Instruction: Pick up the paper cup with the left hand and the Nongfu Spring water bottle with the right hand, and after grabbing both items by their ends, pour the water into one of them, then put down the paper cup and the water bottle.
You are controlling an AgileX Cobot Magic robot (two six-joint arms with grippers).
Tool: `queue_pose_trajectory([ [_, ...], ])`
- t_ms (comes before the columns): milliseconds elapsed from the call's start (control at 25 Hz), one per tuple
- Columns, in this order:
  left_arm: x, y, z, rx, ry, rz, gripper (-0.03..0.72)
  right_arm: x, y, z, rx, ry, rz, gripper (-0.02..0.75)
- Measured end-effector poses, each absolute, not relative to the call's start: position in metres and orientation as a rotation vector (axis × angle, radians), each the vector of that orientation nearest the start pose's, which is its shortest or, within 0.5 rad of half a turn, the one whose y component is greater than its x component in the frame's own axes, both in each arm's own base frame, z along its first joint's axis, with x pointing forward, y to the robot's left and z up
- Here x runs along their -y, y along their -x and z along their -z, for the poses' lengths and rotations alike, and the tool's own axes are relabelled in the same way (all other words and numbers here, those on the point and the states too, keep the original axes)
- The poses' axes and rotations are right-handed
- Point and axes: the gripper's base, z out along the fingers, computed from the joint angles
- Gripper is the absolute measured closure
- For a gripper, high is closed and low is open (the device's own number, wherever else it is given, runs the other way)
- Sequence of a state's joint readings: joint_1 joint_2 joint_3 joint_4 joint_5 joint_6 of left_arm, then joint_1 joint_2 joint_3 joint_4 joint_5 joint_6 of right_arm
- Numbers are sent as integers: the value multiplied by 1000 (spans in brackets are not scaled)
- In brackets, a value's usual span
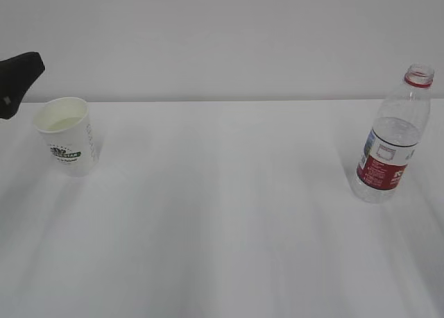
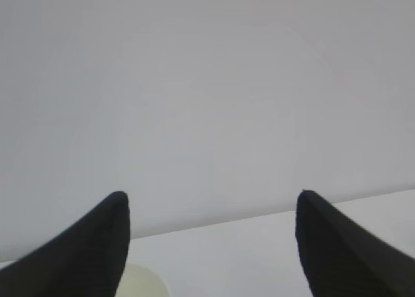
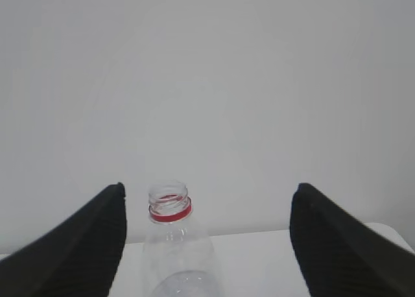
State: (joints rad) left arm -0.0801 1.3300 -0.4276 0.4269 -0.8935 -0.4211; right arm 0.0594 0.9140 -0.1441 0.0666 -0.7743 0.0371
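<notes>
The paper cup (image 1: pixel 66 136) stands upright at the table's left, white with a green logo; its cream rim (image 2: pixel 144 285) peeks in at the bottom of the left wrist view by the left finger. My left gripper (image 2: pixel 211 203) is open and empty above and on the near side of the cup. A black part of the left arm (image 1: pixel 17 78) shows at the left edge. The Nongfu Spring water bottle (image 1: pixel 392 134) stands uncapped at the right. Its red-ringed neck (image 3: pixel 170 206) sits between the fingers of my open right gripper (image 3: pixel 209 192), nearer the left one and untouched. Water (image 3: pixel 187 284) shows inside to above the label.
The white table (image 1: pixel 229 214) runs wide between cup and bottle, with a plain pale wall (image 1: pixel 222 33) behind its far edge. The right arm is outside the exterior view.
</notes>
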Motion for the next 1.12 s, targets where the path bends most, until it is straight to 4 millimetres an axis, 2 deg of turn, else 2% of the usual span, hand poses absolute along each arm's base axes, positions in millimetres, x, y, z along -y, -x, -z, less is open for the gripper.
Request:
queue_pose_trajectory([
  [240,45,-227,-259,-1541,-215,374,108,-6,-163,-266,-1487,-27,-65,144],
  [400,41,-220,-263,-1581,-208,332,108,-7,-164,-281,-1489,-18,-64,144],
  [800,33,-203,-270,-1670,-148,274,109,-7,-147,-303,-1522,-7,-74,144],
  [1120,32,-196,-276,-1657,-145,269,111,-7,-135,-322,-1550,2,-82,144],
])
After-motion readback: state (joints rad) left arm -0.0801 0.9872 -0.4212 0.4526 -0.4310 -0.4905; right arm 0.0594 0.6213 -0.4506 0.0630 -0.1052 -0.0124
